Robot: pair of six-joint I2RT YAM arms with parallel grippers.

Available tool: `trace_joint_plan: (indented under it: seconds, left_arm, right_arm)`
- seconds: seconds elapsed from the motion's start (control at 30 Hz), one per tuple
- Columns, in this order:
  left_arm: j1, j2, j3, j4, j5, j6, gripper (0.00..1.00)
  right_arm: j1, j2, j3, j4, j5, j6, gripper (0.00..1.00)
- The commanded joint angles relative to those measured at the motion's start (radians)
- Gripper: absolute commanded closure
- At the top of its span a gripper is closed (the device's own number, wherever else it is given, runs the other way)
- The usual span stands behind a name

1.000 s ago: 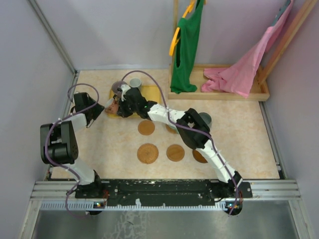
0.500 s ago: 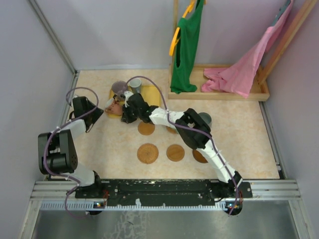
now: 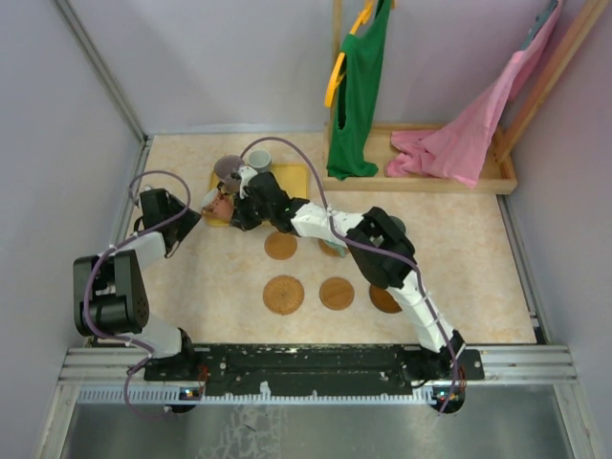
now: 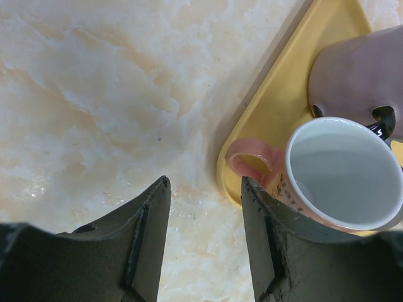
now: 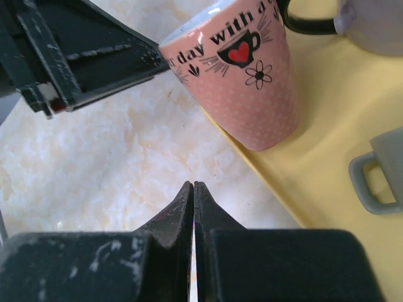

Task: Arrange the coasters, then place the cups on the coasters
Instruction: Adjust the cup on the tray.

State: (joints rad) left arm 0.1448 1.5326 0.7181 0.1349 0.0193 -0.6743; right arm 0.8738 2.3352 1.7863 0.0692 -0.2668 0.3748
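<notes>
A pink cup [image 4: 340, 173] with a pale inside stands on the near left corner of the yellow tray [image 4: 283, 94], its handle toward my left gripper [image 4: 204, 184]. That gripper is open over bare table just short of the tray, holding nothing. My right gripper [image 5: 193, 184] is shut and empty, low beside the tray edge near the pink cup [image 5: 242, 82]. A purplish cup [image 3: 228, 167] and a grey cup [image 3: 259, 160] stand further back on the tray. Brown coasters [image 3: 283, 295] lie on the table in front. A teal cup [image 3: 392, 228] is partly hidden behind the right arm.
A wooden rack base [image 3: 421, 182] at the back right carries a green garment [image 3: 359, 86] and a pink garment [image 3: 469, 134]. Grey walls close in the left and right sides. The right arm stretches across the coasters toward the tray.
My left gripper pulled back a little from the tray and opened slightly wider. My right gripper barely moved, staying at the tray's near left edge beside the pink cup.
</notes>
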Motion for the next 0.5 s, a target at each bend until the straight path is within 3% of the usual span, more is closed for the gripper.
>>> trace_joint_plan:
  seconds: [0.0,0.47]
  left_arm:
    - [0.004,-0.011,-0.007,0.021,0.004,0.012,0.45]
    - [0.004,-0.015,0.043,-0.047,-0.002,-0.004,0.46]
  right_arm:
    - [-0.006,-0.109,-0.019,0.033,-0.001,-0.017,1.00]
    - [-0.066,-0.213,-0.065,-0.094,0.123,-0.082,1.00]
